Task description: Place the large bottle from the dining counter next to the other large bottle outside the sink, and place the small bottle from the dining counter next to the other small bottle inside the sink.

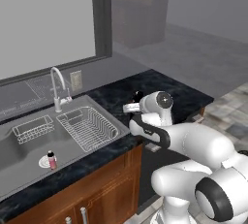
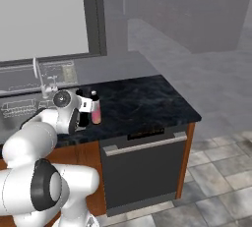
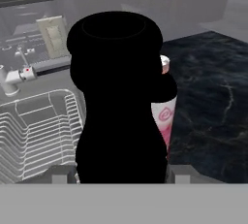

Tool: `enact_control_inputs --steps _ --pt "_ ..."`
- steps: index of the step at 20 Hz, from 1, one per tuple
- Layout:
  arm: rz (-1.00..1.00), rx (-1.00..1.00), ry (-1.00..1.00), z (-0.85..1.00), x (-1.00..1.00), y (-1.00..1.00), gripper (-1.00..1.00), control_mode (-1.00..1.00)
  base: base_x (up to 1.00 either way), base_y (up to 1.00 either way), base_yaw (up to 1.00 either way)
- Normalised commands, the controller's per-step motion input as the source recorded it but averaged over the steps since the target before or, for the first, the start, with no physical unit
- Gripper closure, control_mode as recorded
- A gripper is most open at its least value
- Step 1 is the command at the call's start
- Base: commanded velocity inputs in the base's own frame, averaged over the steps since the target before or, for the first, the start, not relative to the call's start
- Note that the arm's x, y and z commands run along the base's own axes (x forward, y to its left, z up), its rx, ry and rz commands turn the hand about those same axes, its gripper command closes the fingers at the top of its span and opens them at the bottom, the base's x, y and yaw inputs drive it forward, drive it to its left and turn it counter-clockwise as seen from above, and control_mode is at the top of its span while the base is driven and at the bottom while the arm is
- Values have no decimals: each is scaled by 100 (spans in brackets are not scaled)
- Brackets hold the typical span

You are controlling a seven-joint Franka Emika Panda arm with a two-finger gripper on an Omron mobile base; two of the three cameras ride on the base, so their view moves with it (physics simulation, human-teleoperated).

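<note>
In the hand view the large bottle (image 3: 118, 102) is a near-black shape standing upright between my fingertips, and my gripper (image 3: 121, 173) is shut on its lower body. Right behind it stands the other large bottle (image 3: 165, 116), showing its pink-white label. From the right base view, my gripper (image 2: 86, 105) holds the dark large bottle (image 2: 82, 117) beside the other large bottle (image 2: 96, 110) on the black counter (image 2: 142, 103), just right of the sink (image 1: 29, 143). A small red-labelled bottle (image 1: 51, 160) stands inside the sink. The small bottle from the dining counter is out of view.
A wire dish rack (image 1: 87, 128) fills the sink's right part, and a chrome faucet (image 1: 58, 85) rises behind it. A dishwasher front (image 2: 140, 172) sits under the counter. The counter ends to the right at a tiled floor (image 2: 221, 172).
</note>
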Motion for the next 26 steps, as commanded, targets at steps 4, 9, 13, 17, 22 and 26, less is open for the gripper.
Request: enact_control_inputs --steps 4,9,13,17,22,26 --pt "0 0 0 0 0 0 100 100 26 20 -4" --pt "0 0 0 0 0 0 100 100 24 14 -3" --pt "0 0 0 0 0 0 100 100 25 13 -3" --pt "0 0 0 0 0 0 100 100 18 5 -2" --pt "0 0 0 0 0 0 100 100 14 3 -1" --pt "-2 0 0 -11 11 5 100 -100 0 0 0"
